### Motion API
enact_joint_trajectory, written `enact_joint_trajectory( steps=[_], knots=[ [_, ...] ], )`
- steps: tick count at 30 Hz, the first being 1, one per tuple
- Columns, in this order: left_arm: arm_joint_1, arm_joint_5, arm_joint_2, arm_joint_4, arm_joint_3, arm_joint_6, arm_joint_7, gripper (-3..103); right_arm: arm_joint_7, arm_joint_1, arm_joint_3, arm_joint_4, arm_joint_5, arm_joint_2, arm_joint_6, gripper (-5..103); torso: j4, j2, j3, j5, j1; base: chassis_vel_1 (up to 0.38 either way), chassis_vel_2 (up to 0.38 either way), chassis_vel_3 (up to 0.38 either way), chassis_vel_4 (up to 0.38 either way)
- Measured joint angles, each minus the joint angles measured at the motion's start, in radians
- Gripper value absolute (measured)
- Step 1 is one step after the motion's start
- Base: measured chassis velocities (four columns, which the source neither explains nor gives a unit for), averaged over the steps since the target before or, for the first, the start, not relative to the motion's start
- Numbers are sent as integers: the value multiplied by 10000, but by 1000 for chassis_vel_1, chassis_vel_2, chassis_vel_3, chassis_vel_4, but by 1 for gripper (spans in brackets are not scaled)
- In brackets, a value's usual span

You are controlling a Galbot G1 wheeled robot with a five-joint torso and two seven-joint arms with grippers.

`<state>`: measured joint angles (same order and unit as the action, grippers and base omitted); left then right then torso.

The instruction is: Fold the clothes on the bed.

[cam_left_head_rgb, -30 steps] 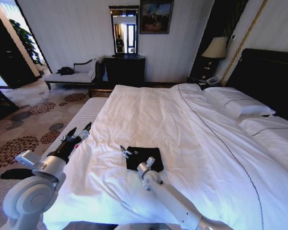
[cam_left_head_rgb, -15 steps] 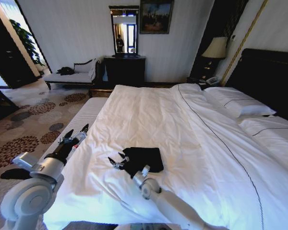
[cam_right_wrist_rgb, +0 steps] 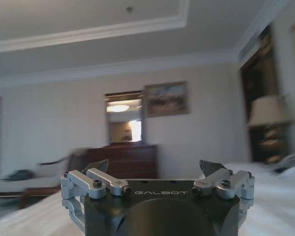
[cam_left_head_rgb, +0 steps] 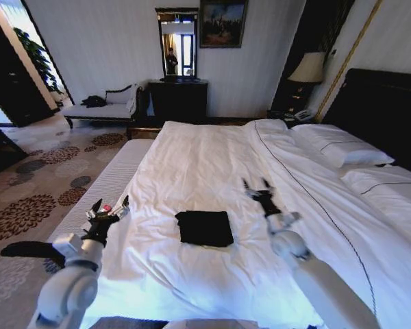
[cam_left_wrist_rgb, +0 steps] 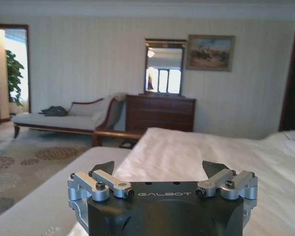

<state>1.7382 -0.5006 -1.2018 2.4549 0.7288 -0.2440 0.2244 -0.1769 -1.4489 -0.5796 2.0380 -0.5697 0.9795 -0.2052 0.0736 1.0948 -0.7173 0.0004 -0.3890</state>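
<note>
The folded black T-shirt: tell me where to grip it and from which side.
Judging by its pose, pinch the near edge of the black T-shirt, coming from above on the robot's side. It lies flat on the bed, so only an edge offers a pinchable lip.

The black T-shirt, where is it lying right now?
In the head view, the black T-shirt lies folded on the bed near its foot, between the two grippers.

Black T-shirt (cam_left_head_rgb: pixel 204 227) folded into flat rectangle, on white bed (cam_left_head_rgb: pixel 212 164) near foot
</note>
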Motion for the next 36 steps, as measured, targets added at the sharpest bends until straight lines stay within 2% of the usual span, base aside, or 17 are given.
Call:
enact_joint_trajectory(
  steps=[4, 8, 11, 36],
  knots=[
    [968, -45, 16, 441, -131, 144, -62, 100, -1064, -2603, -1215, 2433, 482, 1161, 745, 100, 2, 3, 1, -6, 3, 0, 0, 0, 0],
    [1198, -15, 38, 441, -112, 94, -346, 100, -1334, -3443, -1407, 3285, 540, 1718, 1083, 100, 3, 3, 2, -8, 4, 0, 0, 0, 0],
    [1221, -9, 46, 442, -96, 63, -393, 100, -1352, -3519, -1411, 3385, 542, 1787, 1137, 100, -5, 3, 1, -7, 3, 0, 0, 0, 0],
    [1159, -68, 58, 480, -65, 12, -404, 100, -1280, -3390, -1273, 3256, 478, 1767, 1116, 100, -2, 0, -2, -5, -2, 0, 0, 0, 0]
  ],
)
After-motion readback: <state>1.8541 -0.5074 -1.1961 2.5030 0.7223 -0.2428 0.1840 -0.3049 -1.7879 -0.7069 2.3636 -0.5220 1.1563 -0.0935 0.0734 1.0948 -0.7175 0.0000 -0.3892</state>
